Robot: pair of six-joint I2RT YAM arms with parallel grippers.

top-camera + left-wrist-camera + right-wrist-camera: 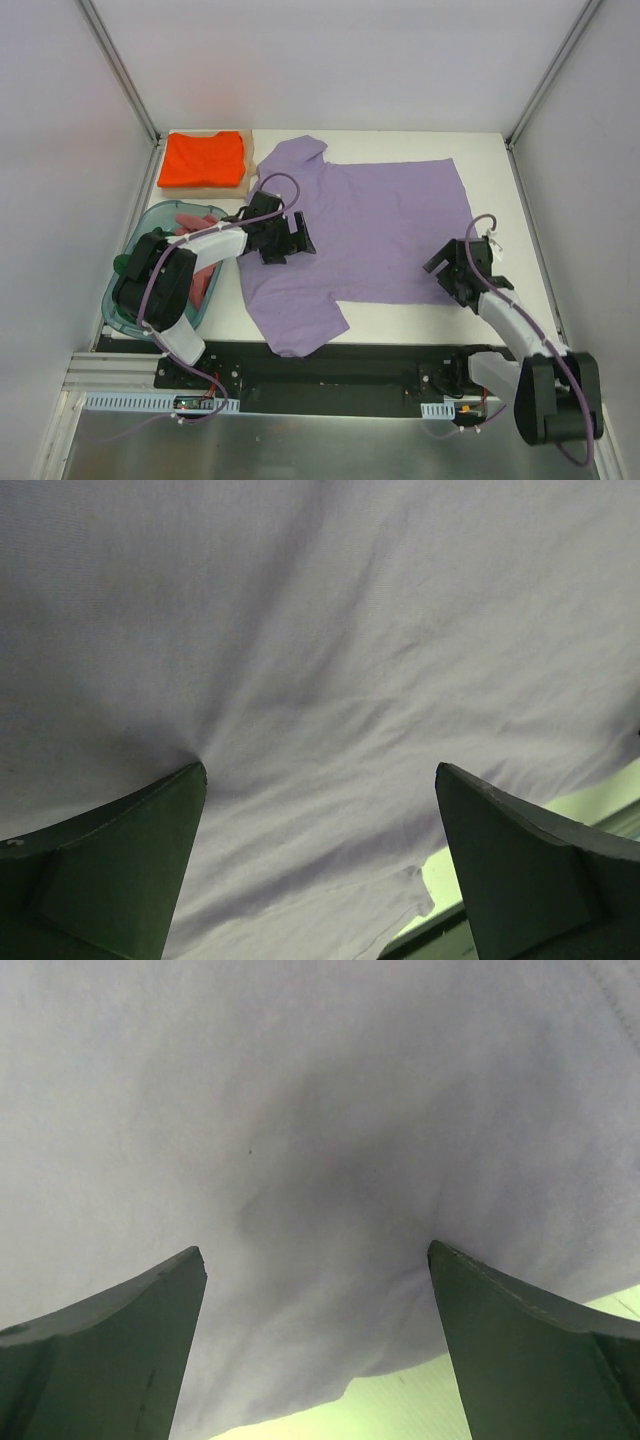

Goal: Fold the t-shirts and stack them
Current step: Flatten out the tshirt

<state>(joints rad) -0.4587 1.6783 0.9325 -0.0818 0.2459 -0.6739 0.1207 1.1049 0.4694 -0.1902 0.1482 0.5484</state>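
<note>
Lavender t-shirt [365,225]: spread flat on the tabletop [490,170], unfolded; the fold is not yet begun.
Orange t-shirt [202,158]: folded on the tan board [246,172], just left of the lavender t-shirt's far sleeve; likely done.
Pink t-shirt [203,283]: bunched in the teal tub [160,210], left of the lavender t-shirt; still to fold.
Left fingers [120,860]: spread, down on its collar end.
Right fingers [530,1340]: spread, over its hem.

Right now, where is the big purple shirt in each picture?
Top external: the purple shirt lies spread flat mid-table.
Left wrist: the shirt fills nearly the whole picture.
Right wrist: it fills most of the picture.
Shared landmark: the shirt's edge against the pale table.
</note>
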